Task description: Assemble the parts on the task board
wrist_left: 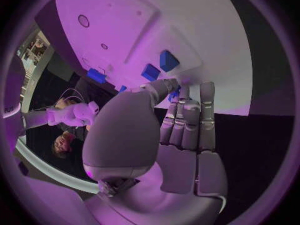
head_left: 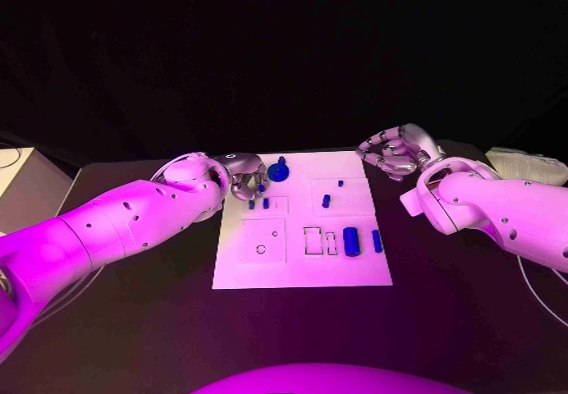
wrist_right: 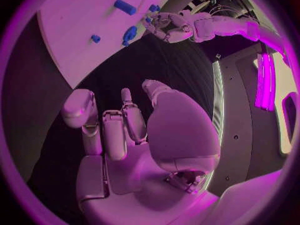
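The white task board [head_left: 302, 267] lies in the middle of the table. My left hand [head_left: 245, 176] hovers over its far left corner, and a small blue part [wrist_left: 177, 92] stands on the board between thumb and fingertips. Two small blue parts [head_left: 251, 203] stand just in front of it, seen closer in the left wrist view [wrist_left: 167, 60]. A blue knob-shaped part [head_left: 279, 171] stands beside that hand. A blue cylinder [head_left: 351, 240] and a thin blue bar [head_left: 377, 240] lie at the board's right side. My right hand [head_left: 396, 152] hangs off the far right corner, fingers curled in, holding nothing.
Outlined recesses [head_left: 313, 240] mark the board's near half. A pale box [head_left: 24, 185] stands at the table's left edge and a pale object [head_left: 527, 164] at the right. Bare black table [head_left: 142, 328] surrounds the board.
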